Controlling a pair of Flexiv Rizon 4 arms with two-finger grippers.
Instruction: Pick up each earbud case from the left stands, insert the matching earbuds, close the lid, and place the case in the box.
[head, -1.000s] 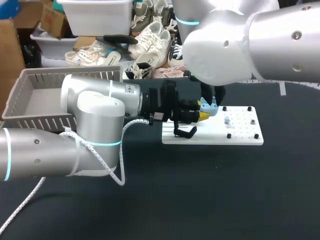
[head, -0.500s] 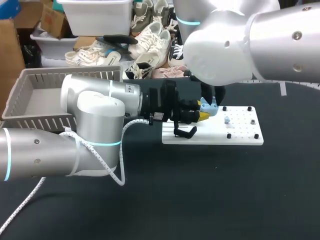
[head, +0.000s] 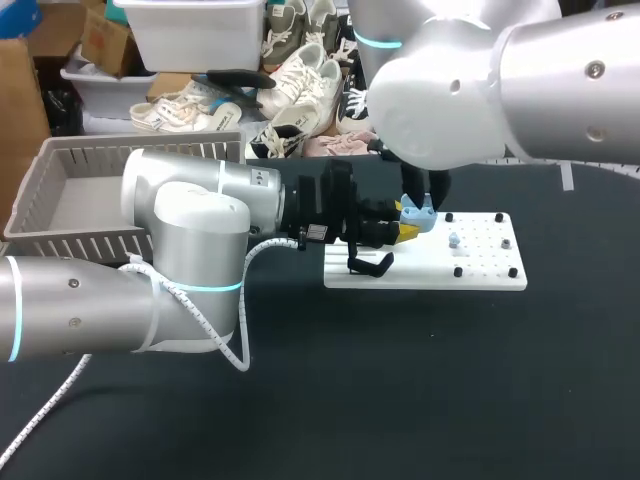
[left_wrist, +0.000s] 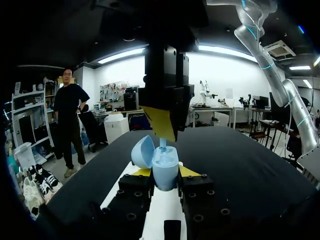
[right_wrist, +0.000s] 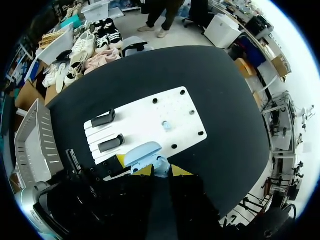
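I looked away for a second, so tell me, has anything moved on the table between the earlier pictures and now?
Nothing visibly changed. The left gripper stays shut on the open light blue earbud case by the white pegboard. The right gripper still hangs just over the case's opening.

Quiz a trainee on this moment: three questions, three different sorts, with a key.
1. True or false: the earbud case has its lid shut.
2. What holds the case? A) the left gripper B) a black stand C) the grey basket
3. Fill in: a loose earbud lies on the white ____.
Key: 1 false, the lid stands open; 2 A; 3 board.
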